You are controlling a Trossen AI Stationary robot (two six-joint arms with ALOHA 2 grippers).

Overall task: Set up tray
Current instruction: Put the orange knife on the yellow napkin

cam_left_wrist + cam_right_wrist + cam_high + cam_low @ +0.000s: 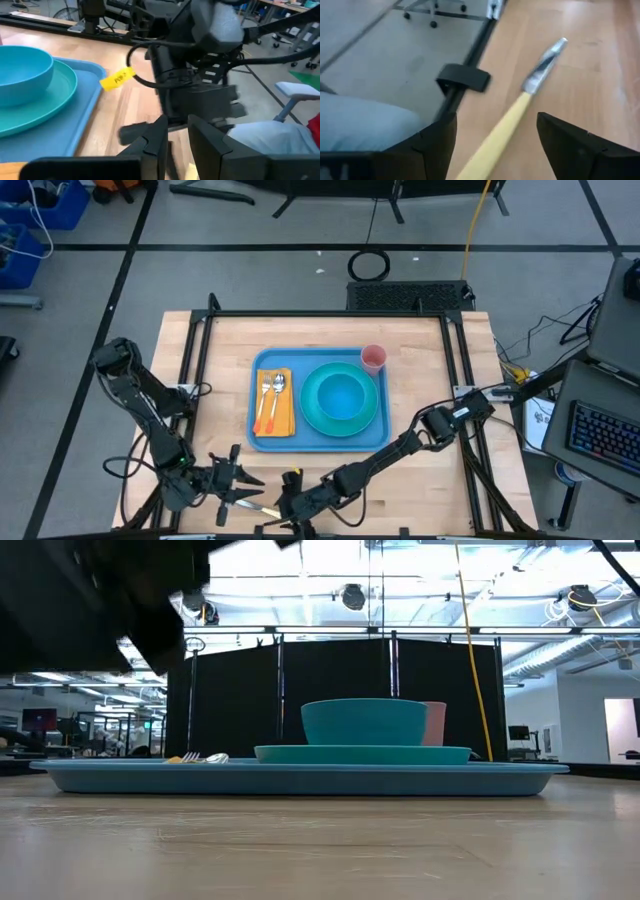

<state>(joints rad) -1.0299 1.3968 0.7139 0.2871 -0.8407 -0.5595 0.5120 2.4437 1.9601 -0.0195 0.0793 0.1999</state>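
Note:
The blue tray (258,370) lies mid-table and carries an orange napkin (284,418) with a fork and spoon (272,388), a turquoise plate (312,418) with a bowl (342,394), and a pink cup (373,357). A yellow-handled knife (520,105) lies flat on the wood by the table's near edge (256,507). My right gripper (496,119) is open just above it, one finger on each side of the handle, touching nothing. My left gripper (177,127) hovers close by on the table's left (248,480), with a narrow gap between its fingers, facing the right gripper (200,95).
A black bracket (464,77) of the table frame sits at the near edge beside the knife. Bare wood lies between the tray's near rim (300,778) and the table's near edge. A yellow tag (117,78) hangs on the right arm's cable.

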